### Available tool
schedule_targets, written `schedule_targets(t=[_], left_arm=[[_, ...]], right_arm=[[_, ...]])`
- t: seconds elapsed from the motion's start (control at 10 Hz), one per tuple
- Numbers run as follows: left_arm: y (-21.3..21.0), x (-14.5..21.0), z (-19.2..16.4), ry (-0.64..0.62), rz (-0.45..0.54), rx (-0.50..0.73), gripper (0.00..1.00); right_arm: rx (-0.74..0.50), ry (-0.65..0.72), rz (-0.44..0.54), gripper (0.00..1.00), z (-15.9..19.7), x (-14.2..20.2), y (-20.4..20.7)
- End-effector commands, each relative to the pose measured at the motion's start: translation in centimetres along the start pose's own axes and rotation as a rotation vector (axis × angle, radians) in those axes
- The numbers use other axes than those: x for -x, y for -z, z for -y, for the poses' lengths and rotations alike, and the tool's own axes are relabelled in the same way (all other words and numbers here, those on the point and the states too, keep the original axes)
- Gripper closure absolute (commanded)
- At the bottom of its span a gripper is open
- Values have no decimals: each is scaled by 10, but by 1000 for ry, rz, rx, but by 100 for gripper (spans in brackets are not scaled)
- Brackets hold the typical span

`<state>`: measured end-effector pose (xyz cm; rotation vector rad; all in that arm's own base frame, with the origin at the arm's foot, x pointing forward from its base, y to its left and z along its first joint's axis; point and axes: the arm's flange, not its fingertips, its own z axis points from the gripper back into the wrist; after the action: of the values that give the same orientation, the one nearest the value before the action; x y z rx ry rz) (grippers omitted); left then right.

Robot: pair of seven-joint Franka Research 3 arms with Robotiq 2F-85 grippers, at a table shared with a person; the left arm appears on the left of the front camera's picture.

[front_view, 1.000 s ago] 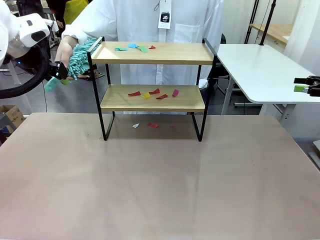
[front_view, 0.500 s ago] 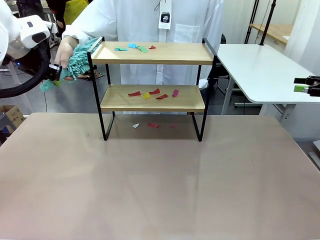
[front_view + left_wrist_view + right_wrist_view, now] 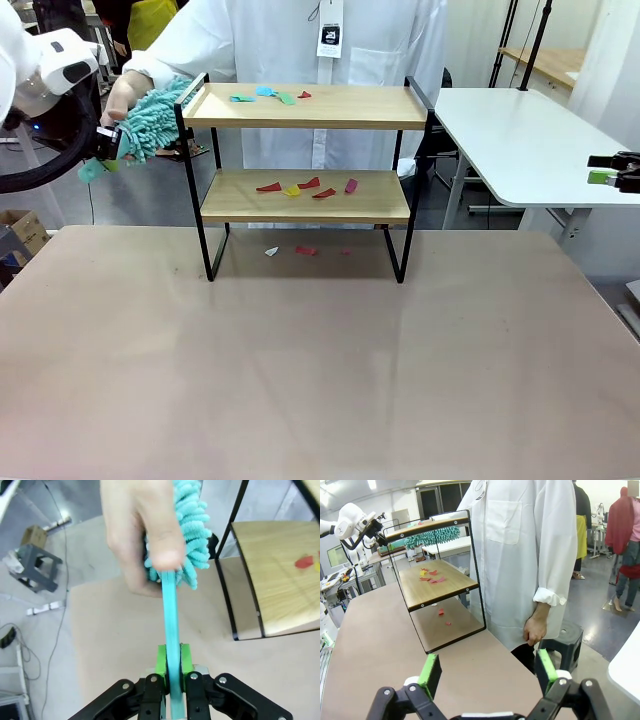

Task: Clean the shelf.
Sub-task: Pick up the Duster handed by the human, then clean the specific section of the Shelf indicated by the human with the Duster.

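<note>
Your left end effector (image 3: 171,662) grips the duster handle (image 3: 170,615) while the person's hand (image 3: 142,535) holds the head, evidently a handover, shelf (image 3: 370,105) just beside it for sweeping; your right end effector (image 3: 487,672) stands wide.

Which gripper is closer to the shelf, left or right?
Left. The left gripper, shut on the duster handle, sits just off the left end of the shelf; the right gripper hangs open far off to its right.

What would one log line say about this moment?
phase: duster handover | left gripper: shut on teal duster handle | person's hand: gripping the fluffy end | right gripper: open, empty | shelf: coloured scraps on both tiers
</note>
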<state>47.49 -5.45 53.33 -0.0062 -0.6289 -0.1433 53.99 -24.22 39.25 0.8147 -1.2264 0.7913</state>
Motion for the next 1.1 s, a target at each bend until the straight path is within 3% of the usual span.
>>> schedule_targets(t=[0.0,1.0], left_arm=[[-1,0,4,30,-4,6,100],[-1,0,4,30,-4,6,100]], right_arm=[[6,-4,-3,0,0,-2,1],[6,-4,-3,0,0,-2,1]])
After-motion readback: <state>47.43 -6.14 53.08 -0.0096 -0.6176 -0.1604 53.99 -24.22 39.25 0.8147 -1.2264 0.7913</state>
